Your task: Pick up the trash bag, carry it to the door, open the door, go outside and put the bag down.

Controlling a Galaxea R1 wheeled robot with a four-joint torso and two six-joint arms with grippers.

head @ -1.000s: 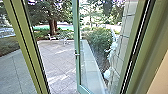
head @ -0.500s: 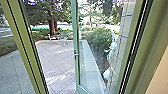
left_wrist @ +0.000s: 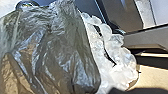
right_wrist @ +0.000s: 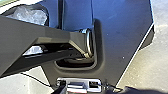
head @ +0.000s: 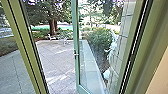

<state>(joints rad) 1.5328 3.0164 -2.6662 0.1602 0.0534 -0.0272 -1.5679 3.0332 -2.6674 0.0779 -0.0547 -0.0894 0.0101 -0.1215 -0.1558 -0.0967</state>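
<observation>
The glass door (head: 77,65) stands open onto the paved yard (head: 56,58), presumably to let the dark trash bag (left_wrist: 57,50) through, which bulks near the edge of the robot's base (left_wrist: 85,8), though whether left claw or right claw grasps it or is released, I cannot tell.

trash bag (left_wrist: 60,50) of thin, creased, glossy dark plastic, crumpled translucent plastic (left_wrist: 125,60) with bright sheen, door (head: 76,32) with smooth green frame and glossy clear glass, metallic-looking handle (head: 76,54), matt paving (head: 56,65)

Paving (head: 56,62) lies left of the door (head: 77,65), bushes (head: 100,40) behind it.
</observation>
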